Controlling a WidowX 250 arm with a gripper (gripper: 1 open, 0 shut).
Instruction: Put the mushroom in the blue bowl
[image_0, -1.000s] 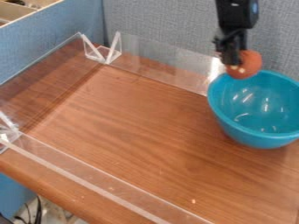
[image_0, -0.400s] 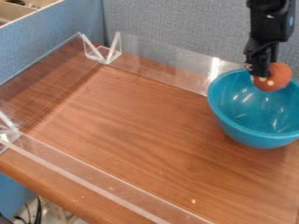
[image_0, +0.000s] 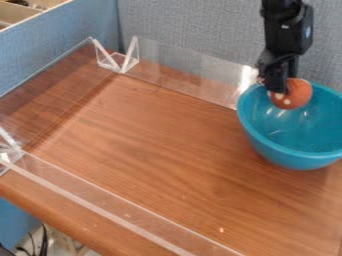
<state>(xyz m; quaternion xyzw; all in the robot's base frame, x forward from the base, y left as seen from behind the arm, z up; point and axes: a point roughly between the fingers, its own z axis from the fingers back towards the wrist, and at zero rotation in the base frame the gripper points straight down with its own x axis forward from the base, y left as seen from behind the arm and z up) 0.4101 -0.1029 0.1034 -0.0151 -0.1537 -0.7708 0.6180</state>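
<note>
Hanging above the blue bowl (image_0: 293, 125) on the worktop (image_0: 147, 140), the gripper (image_0: 282, 90) seems, in this small view, to pinch the mushroom (image_0: 289, 94) between its fingers, over the bowl's back rim.

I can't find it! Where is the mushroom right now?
At the right of the camera view, the mushroom is pinched in the robot's hand, just above the blue bowl near its back rim.

arm: its upper part leaves the frame at the top edge.
mushroom (image_0: 290, 94): stem hidden behind the tool (image_0: 281, 88); only the cap shows.
blue bowl (image_0: 297, 130): right rim cut by the frame edge.
worktop (image_0: 147, 140): near corners cropped.
</note>
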